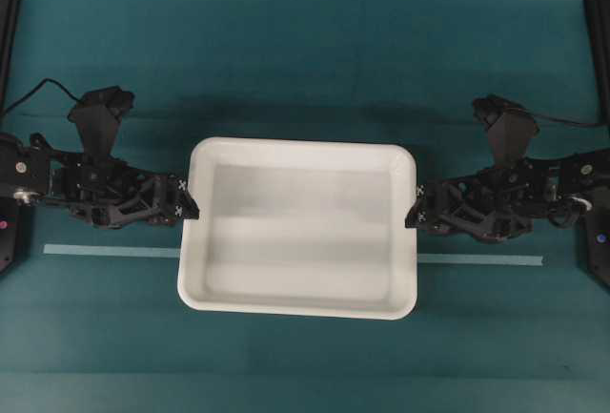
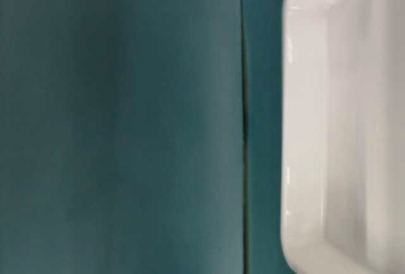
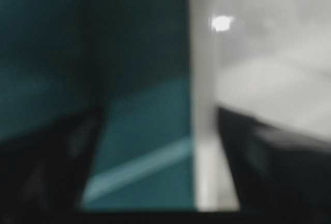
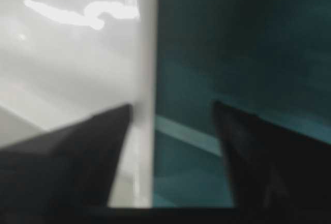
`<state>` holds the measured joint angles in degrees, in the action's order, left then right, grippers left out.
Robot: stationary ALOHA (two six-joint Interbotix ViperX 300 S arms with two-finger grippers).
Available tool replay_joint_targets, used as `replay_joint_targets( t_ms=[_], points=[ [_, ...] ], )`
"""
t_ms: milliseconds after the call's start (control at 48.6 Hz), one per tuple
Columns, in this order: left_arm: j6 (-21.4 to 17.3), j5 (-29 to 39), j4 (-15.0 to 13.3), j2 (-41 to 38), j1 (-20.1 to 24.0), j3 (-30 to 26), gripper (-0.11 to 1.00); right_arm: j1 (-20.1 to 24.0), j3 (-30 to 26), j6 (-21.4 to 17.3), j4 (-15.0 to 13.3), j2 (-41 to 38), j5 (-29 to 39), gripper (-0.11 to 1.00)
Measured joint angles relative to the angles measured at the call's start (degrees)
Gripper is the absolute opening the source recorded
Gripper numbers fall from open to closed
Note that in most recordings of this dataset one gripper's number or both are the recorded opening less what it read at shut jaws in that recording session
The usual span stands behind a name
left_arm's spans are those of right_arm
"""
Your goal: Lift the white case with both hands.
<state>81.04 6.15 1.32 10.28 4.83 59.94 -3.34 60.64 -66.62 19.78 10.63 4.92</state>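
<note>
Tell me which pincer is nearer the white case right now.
Neither clearly; both sit at its rim. The left pincer straddles the white case's left rim, the right pincer the right rim, each with one finger inside and one outside, jaws open.

Two black arms [image 1: 105, 189] [image 1: 519, 194] with bumpy frames. Pointed black fingers [image 4: 72, 157] like wedges. Small white cross marks by the tips. Thin black cables [image 1: 43, 89] behind.
</note>
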Motion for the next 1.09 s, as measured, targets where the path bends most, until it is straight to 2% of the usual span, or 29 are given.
replay_joint_targets(
  t_ms=[41, 185, 370, 494, 638, 802, 926, 1091],
  points=[
    [-0.09, 0.00, 0.00, 0.00, 0.09, 0.00, 0.96, 0.00, 0.09, 0.00, 0.00, 0.00, 0.00, 0.77],
    [-0.35, -0.26, 0.00, 0.62, 0.09, 0.18, 0.91, -0.44, 0.26, 0.00, 0.00, 0.97, 0.00, 0.84],
    [-0.79, -0.44, 0.00, 3.69, 0.00, 1.05, 0.92, -1.41, 0.70, 0.09, 0.00, 4.04, 0.97, 0.89],
    [-2.11, -0.18, 0.00, 8.53, 0.00, 1.67, 0.92, -1.49, 0.70, 0.70, -0.26, 8.00, 3.78, 0.89],
    [-5.80, 1.85, 0.00, 16.70, 0.09, 1.85, 0.92, -2.29, 0.53, 2.37, -1.58, 14.15, 6.77, 0.89],
    [-9.23, 4.48, 0.18, 25.14, 0.09, 1.85, 0.92, -4.48, -1.23, 6.77, -2.55, 21.80, 9.93, 0.89],
    [-12.66, 5.01, 0.18, 30.06, 0.00, 1.76, 0.92, -4.83, -3.60, 12.66, -4.22, 25.49, 10.81, 0.89],
    [-19.16, 5.36, 0.18, 35.07, -0.44, 0.26, 0.92, -4.83, -7.12, 21.53, -4.75, 28.92, 12.39, 0.89]
  ],
)
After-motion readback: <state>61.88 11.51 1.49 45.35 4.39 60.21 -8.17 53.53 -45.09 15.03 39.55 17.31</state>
